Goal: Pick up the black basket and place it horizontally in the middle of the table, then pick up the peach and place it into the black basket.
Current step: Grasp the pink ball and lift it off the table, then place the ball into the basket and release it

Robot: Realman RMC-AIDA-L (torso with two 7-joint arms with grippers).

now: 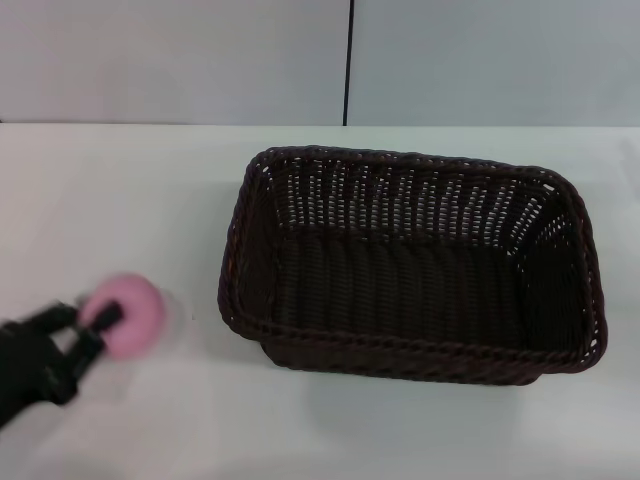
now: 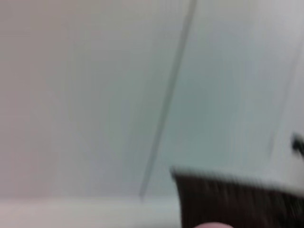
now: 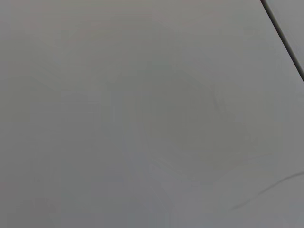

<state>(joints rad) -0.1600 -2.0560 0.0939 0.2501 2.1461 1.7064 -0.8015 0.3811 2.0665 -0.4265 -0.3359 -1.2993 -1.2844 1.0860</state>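
Observation:
The black basket [image 1: 410, 270] lies lengthwise across the middle of the white table [image 1: 120, 190], open side up and empty. Its dark side also shows in the left wrist view [image 2: 237, 202]. My left gripper [image 1: 95, 328] is at the table's left, left of the basket, and is shut on the pink peach [image 1: 130, 312]. It holds the peach apart from the basket's left rim. A sliver of the peach shows in the left wrist view [image 2: 213, 225]. My right gripper is out of view; its wrist view shows only a plain grey surface.
A pale wall with a dark vertical seam [image 1: 349, 60] stands behind the table's far edge. Bare tabletop lies in front of and to the left of the basket.

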